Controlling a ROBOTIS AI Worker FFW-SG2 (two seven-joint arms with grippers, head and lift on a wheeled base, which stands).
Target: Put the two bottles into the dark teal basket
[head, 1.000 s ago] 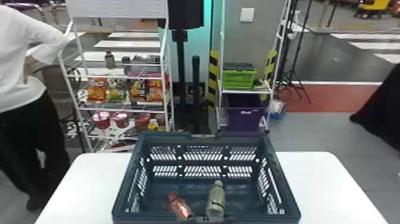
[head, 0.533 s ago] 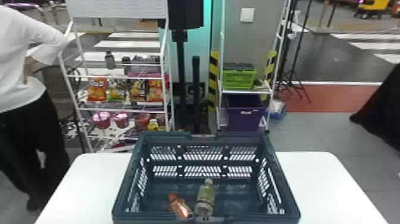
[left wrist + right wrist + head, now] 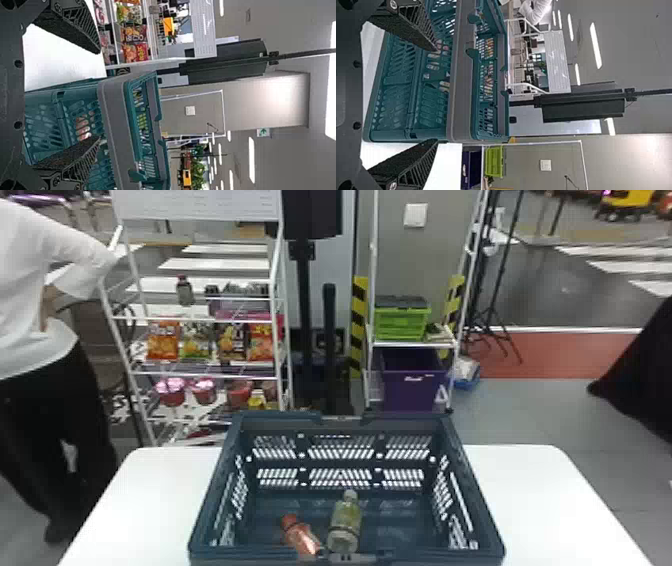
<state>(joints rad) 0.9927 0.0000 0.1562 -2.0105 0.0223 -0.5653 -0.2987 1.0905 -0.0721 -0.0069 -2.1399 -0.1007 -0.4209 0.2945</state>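
Both bottles lie inside the dark teal basket (image 3: 470, 495) in the head view: an orange-red bottle (image 3: 300, 535) near its front wall, and just right of it a pale greenish bottle (image 3: 346, 522) with its cap toward the back. In the left wrist view my left gripper (image 3: 99, 95) stands open outside the basket (image 3: 115, 130), nothing between its fingers but the view of the basket's side and table. My right gripper (image 3: 436, 95), in the right wrist view, is also open in front of the basket (image 3: 459, 79); bottle parts show through the slots.
A white table (image 3: 540, 490) carries the basket. Behind it stand a rack with snack bags (image 3: 162, 340) and cups, a shelf with a green crate (image 3: 400, 322) and a purple bin (image 3: 412, 382), and a black post (image 3: 329, 340).
Inside the basket, the greenish bottle has rolled left, closer to the orange-red one, and now lies beside it. The basket has stayed in place.
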